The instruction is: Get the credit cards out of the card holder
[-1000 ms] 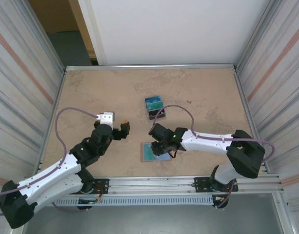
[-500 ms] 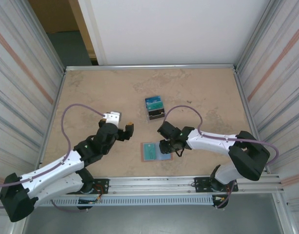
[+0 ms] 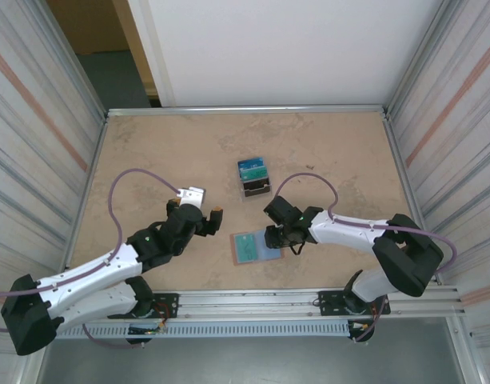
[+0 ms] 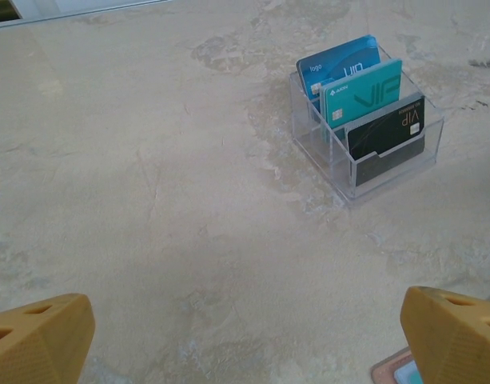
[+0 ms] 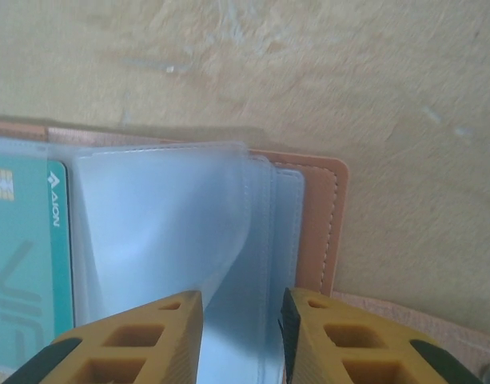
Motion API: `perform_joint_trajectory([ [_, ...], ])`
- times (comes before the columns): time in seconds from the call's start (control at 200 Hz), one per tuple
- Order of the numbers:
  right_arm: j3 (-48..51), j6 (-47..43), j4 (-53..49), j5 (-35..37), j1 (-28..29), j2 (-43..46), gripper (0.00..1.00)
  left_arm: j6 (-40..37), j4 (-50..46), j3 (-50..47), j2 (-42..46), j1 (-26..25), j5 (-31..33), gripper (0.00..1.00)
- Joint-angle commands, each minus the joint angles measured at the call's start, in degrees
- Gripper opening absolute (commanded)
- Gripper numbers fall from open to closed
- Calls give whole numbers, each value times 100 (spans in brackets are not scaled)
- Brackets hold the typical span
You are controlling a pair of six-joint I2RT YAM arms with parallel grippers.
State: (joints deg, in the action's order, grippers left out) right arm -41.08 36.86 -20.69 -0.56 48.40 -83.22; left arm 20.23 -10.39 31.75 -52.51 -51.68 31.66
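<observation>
The salmon-pink card holder (image 3: 265, 255) lies open near the table's front, its light blue clear sleeves (image 5: 149, 216) facing up. One teal credit card (image 3: 245, 248) sits in its left half, also seen as a teal card (image 5: 21, 264) in the right wrist view. My right gripper (image 3: 274, 238) hovers over the holder's right half with its jaws a narrow gap apart above the sleeves (image 5: 241, 308). One sleeve leaf bulges up beside the left finger. My left gripper (image 3: 210, 217) stands wide open to the left of the holder, nothing between its fingers (image 4: 245, 340). The holder's pink corner (image 4: 392, 372) shows by its right finger.
A clear tiered stand (image 3: 254, 178) with a blue, a teal and a dark card stands behind the holder, also seen as a stand (image 4: 364, 120) in the left wrist view. Metal walls close in the table's left, right and back sides.
The left arm has reached right and forward, closer to the card holder. The right gripper has shifted a little to the right over the holder, uncovering more of the teal card.
</observation>
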Motion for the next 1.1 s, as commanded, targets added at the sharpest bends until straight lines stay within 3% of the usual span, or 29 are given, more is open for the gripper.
perform_joint_trajectory([
  [0.0,-16,-61,231,-104,-125,-131,32,249,131,-98,-90,129,139,99],
  [0.17,-274,-210,89,-104,-260,-302,30,206,177,-70,-215,276,-120,99],
  [0.326,-338,-214,-273,-18,-265,54,32,85,-168,21,-229,166,-188,99],
  [0.591,-349,11,-900,263,-292,1188,43,673,-733,11,-553,-889,449,99],
  [0.867,-226,484,-383,-684,-287,1417,45,1475,-636,210,-1852,-1759,711,99],
  [1.097,-102,725,223,-1249,-296,881,36,1514,-239,274,-2437,-1795,594,99],
])
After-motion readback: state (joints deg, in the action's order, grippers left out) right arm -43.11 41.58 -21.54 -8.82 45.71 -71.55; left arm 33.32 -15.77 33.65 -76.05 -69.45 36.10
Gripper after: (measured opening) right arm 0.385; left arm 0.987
